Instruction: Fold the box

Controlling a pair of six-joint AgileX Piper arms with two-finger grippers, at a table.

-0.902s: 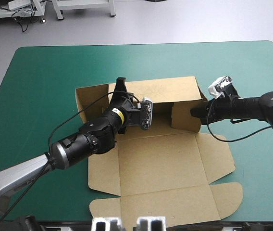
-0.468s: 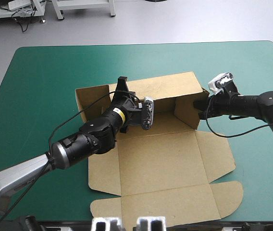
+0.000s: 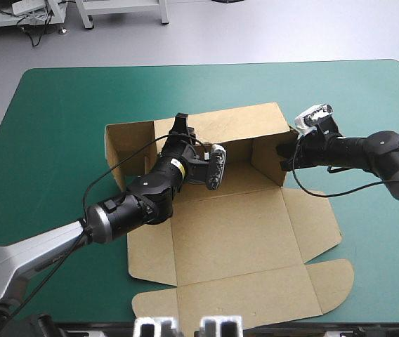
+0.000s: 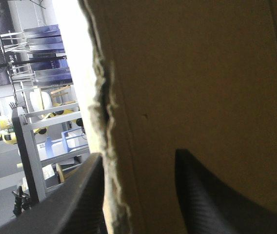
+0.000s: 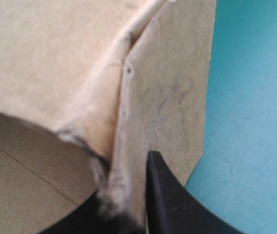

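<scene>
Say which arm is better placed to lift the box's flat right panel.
Right: the right pincer grips the corner flap beside that panel; the left pincer is opening at the back wall's left end.

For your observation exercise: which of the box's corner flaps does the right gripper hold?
The far-right flap, upright at the back wall's end; the near-right one lies flat.

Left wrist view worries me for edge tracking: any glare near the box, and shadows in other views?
Left wrist view: a washed-out white strip runs beside the box's edge, its wall dim. High view: even light, soft shadow inside the raised wall. Right wrist view: no glare.
</scene>
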